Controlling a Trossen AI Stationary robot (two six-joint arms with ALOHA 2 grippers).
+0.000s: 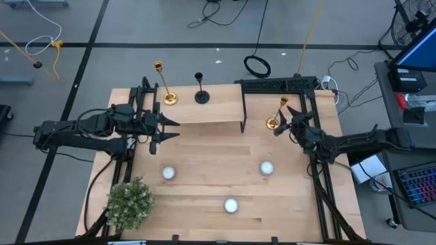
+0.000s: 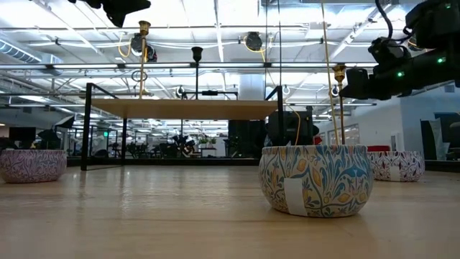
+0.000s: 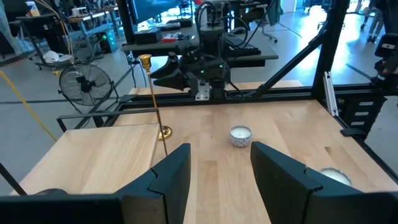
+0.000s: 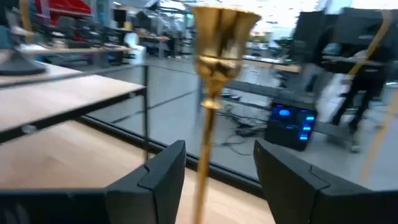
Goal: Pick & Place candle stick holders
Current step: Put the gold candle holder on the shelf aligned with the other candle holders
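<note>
One gold candlestick [image 1: 164,83] and the black candlestick [image 1: 201,90] stand on their round bases on the raised wooden shelf [image 1: 204,112] at the far side. The second gold candlestick [image 1: 278,113] stands upright on the table just right of the shelf. It also shows in the right wrist view [image 4: 214,50] and the left wrist view [image 3: 153,93]. My right gripper [image 1: 279,126] is open, its fingers [image 4: 165,171] on either side of the stem below the top cup, with a gap showing. My left gripper [image 1: 176,130] is open and empty, above the table in front of the shelf.
Three white tealights in patterned tins lie on the table, one on the left [image 1: 168,173], one at the near side [image 1: 231,205] and one on the right [image 1: 266,167]. A bushy green plant [image 1: 129,201] stands at the near left corner. A black frame [image 1: 279,83] runs behind the right candlestick.
</note>
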